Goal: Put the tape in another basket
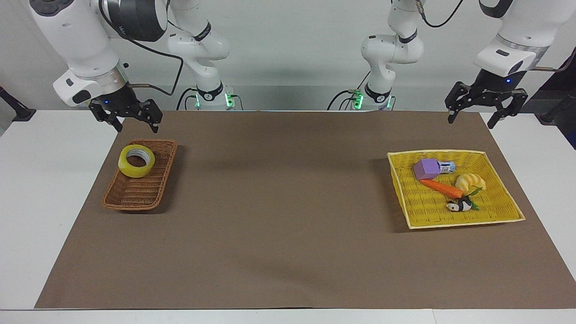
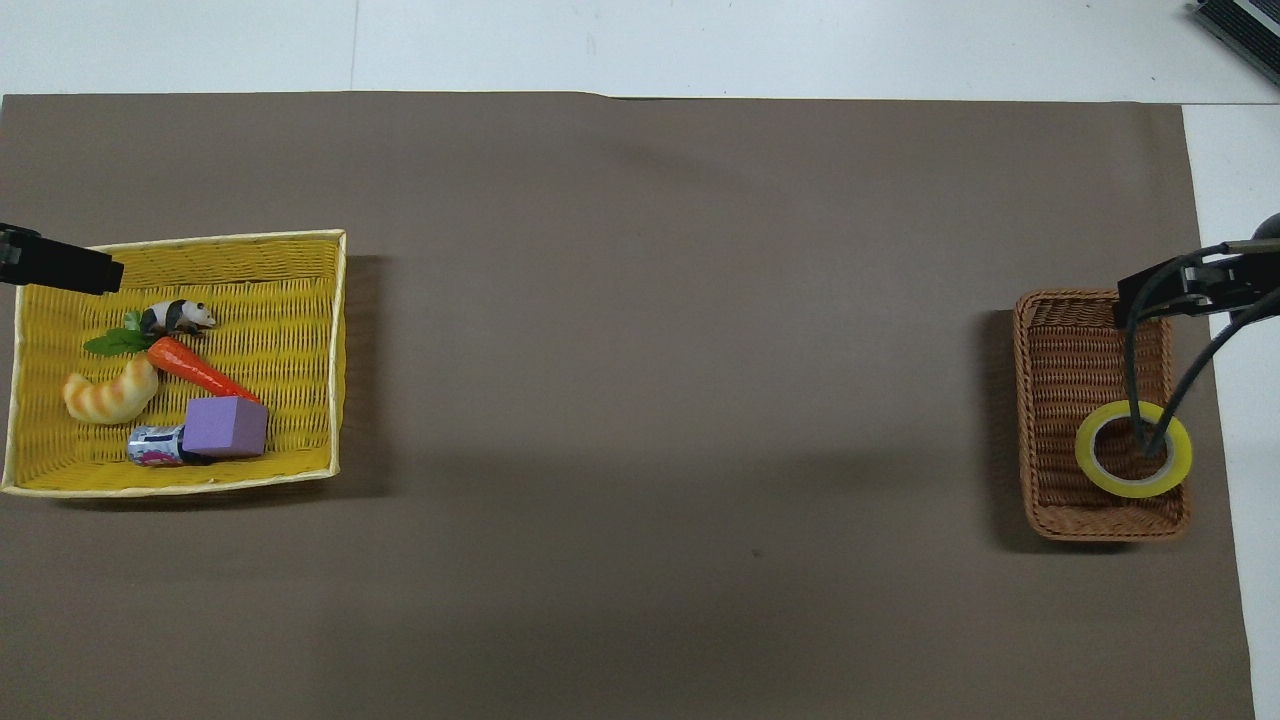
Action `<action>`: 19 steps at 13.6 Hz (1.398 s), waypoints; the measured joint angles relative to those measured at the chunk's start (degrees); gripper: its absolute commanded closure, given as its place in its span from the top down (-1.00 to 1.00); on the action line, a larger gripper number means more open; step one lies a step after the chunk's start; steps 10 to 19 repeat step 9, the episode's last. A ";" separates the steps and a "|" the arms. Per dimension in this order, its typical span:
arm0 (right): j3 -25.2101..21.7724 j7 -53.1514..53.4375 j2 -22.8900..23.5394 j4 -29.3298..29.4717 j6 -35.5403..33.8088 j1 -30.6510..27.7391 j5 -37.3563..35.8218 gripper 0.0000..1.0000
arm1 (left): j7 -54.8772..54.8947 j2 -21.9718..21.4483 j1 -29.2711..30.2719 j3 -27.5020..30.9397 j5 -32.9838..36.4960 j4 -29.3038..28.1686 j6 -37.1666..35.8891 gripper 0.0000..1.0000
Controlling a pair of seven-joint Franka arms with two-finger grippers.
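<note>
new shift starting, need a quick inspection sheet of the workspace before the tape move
surface: brown mat over a white table.
job's things: tape lies in the brown wicker basket, at its end nearer the robots, toward the right arm's end of the table.
clutter: yellow basket at the left arm's end holds a purple block, small can, carrot, croissant and panda figure.
grippers: right gripper open, raised well above the mat near the wicker basket's robot-side end; left gripper open, raised, waiting.
cables: black cables run along both arms.
surroundings: plain wall; dark equipment at the table's edge.
</note>
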 measured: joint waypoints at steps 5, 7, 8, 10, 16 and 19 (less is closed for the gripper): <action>0.00 0.00 0.00 -0.03 -0.17 0.00 0.00 1.00 | 0.00 0.00 0.00 0.00 0.00 0.00 0.00 1.00; 0.00 0.00 0.00 -0.03 -0.33 0.00 0.00 1.00 | 0.00 0.00 0.00 0.00 0.00 0.00 0.00 1.00; 0.00 0.00 0.00 -0.04 -0.37 0.00 0.00 1.00 | 0.00 0.00 0.00 0.00 0.00 0.00 0.00 1.00; 0.00 0.00 0.00 -0.05 -0.38 0.00 0.00 1.00 | 0.00 0.00 0.00 0.00 0.00 0.00 0.00 1.00; 0.00 0.00 0.00 -0.05 -0.38 0.00 0.00 1.00 | 0.00 0.00 0.00 0.00 0.00 0.00 0.00 1.00; 0.00 0.00 0.00 -0.05 -0.38 0.00 0.00 1.00 | 0.00 0.00 0.00 0.00 0.00 0.00 0.00 1.00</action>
